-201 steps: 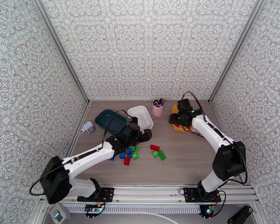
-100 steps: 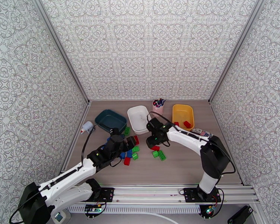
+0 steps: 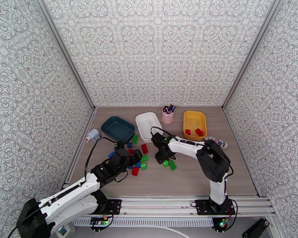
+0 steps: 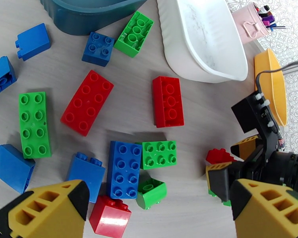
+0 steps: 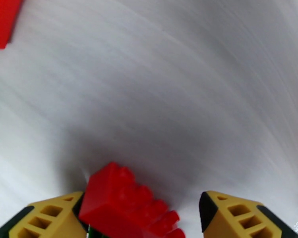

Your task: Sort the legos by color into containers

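Your right hand [image 5: 142, 201] is down at the surface [image 3: 188, 171] with its fingers apart around a red brick [image 5: 121, 195]. The brick sits against 1 finger and there is a clear gap to the other, so nothing is clamped yet. That straddle makes sense, since the brick's straight sides give the fingers flat faces to squeeze. The wrist picture is smeared, so wait for a steady view before you close, or the brick may tip or skid out.

Your left hand [image 4: 159, 195] hangs above the loose legos [image 3: 144, 158], fingers spread wide and holding nothing. It looks down on red, green and blue bricks lying close together, some touching, on the near side of the teal tub [image 3: 116, 128] and the white tub [image 3: 147, 123].

The yellow tub [image 3: 193, 119], far right, holds 2 red bricks [image 3: 198, 131], so I judge red belongs there. The right arm is the nearer one to carry this piece over. Most of the sorting is not yet done. The 2 hands are near each other, so I would keep the left one high while the right one lifts.
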You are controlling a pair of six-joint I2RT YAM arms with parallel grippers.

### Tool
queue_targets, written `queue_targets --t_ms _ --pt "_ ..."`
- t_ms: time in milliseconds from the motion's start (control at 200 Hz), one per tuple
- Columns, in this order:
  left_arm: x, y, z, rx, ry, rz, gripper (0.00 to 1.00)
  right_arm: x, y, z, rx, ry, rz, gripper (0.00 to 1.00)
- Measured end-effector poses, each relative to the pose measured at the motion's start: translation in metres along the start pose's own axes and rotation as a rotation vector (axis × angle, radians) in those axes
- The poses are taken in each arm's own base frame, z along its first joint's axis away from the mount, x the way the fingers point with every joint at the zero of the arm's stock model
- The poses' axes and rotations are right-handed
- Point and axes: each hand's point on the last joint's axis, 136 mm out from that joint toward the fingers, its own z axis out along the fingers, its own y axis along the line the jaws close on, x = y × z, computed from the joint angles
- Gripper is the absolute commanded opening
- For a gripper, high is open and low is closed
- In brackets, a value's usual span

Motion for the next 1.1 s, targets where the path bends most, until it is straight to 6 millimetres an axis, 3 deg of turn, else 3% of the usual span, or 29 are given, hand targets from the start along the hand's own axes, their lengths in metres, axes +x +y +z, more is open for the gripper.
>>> queue_targets --t_ms 330,585,810,1095 --pt "0.009 0.002 0.008 -0.024 0.026 0.011 0.99 -0.006 -0.006 0.002 0.009 -0.014 0.046 0.4" --pt "0.02 -0.012 0.027 -0.02 0.075 0.048 0.99 -0.013 -0.033 0.004 0.02 -0.038 0.156 0.22" --pt "0.023 -0.062 0.047 0.051 0.108 0.12 0.99 -0.019 -0.066 -0.007 0.041 -0.076 0.265 0.16" --pt "0.01 -0.15 0.077 0.19 0.14 0.189 1.0 -0.034 -0.113 -0.056 -0.007 -0.211 0.433 0.12"
